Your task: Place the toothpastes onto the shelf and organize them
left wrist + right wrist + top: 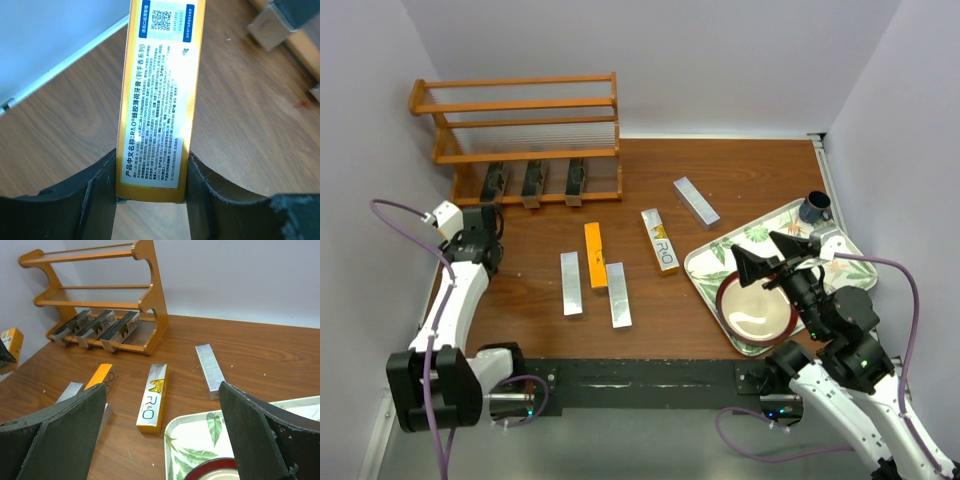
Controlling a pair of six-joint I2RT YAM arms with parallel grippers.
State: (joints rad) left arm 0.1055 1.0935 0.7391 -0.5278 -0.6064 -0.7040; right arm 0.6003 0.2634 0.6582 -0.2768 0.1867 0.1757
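Left wrist: carton (156, 100) in left hand (152, 172)

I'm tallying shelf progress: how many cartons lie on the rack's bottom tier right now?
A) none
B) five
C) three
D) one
C: three black cartons lie side by side on the lowest tier of the shelf.

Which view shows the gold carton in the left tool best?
Left wrist: the gold carton fills the frame, label sharp, clamped in the left tool. Right wrist shows only one end; top view hides it.
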